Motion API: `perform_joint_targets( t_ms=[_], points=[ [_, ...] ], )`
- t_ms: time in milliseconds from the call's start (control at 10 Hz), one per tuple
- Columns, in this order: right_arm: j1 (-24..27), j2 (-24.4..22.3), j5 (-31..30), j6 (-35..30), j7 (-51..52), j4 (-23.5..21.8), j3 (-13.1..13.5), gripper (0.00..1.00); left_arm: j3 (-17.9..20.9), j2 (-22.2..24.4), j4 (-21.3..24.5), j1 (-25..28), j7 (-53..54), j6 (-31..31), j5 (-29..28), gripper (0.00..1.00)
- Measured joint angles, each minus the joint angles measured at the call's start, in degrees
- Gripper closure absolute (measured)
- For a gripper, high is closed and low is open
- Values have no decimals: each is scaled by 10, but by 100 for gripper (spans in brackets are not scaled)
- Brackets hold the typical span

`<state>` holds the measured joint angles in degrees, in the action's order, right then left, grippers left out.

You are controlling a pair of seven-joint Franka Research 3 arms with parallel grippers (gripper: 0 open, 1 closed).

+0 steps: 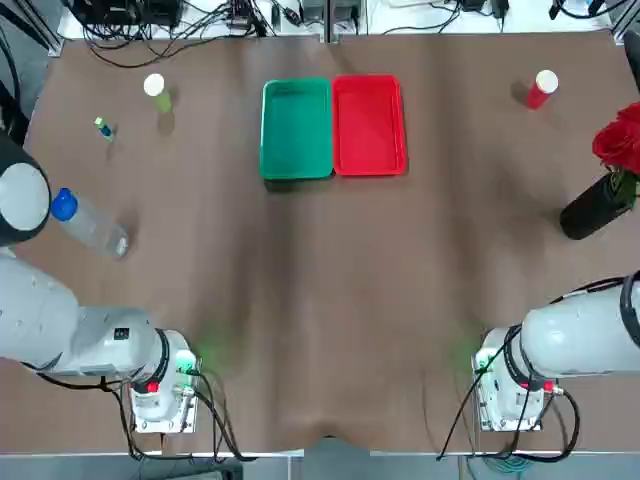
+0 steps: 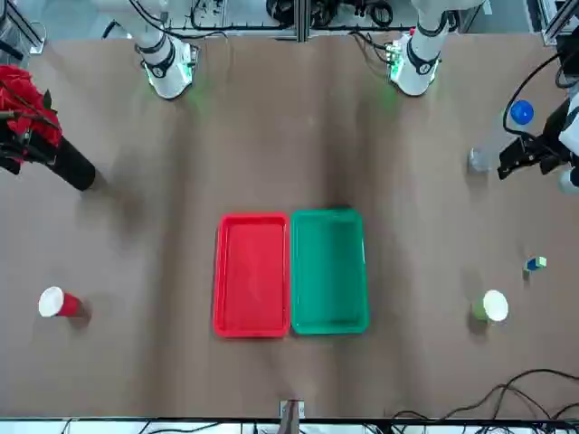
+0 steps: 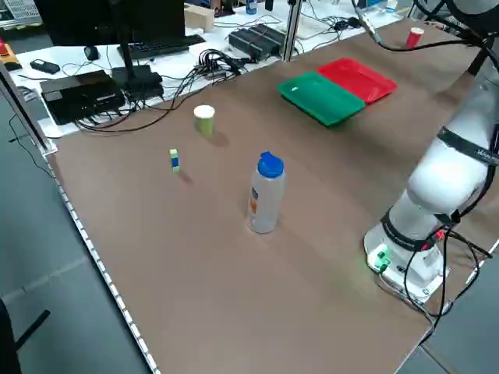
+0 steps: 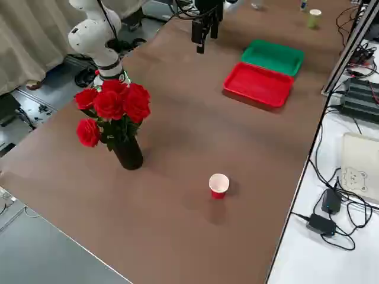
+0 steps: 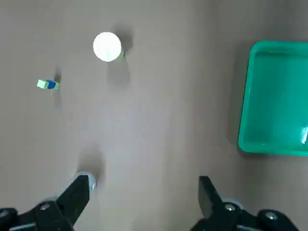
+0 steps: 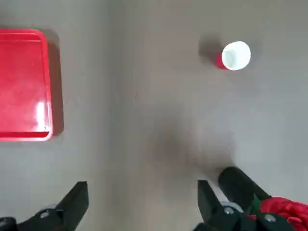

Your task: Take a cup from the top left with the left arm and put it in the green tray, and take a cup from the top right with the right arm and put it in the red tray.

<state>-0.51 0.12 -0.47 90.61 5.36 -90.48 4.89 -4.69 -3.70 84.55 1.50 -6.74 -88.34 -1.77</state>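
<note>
Right claw [image 6: 139, 204] cut off, roses [image 1: 622, 140] cropped

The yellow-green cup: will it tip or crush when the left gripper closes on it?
The yellow-green cup stands upright, small and apparently empty, so probably light and easily knocked over. Its thin-looking white rim suggests it may deform. The open left gripper is far from it.

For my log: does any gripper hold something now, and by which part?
Nothing is held. The left gripper and right gripper are both open and empty above the table.
</note>
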Motion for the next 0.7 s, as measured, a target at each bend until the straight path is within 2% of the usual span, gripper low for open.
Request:
perform_joint_targets(
  t_ms=[400,700],
  points=[
    [0,0,0,-1,0,0,0,0,6,-7,2,5,22,-13,0,0],
    [2,1,0,-1,0,0,4,0,10,-66,10,53,29,-91,0,0]
  ],
)
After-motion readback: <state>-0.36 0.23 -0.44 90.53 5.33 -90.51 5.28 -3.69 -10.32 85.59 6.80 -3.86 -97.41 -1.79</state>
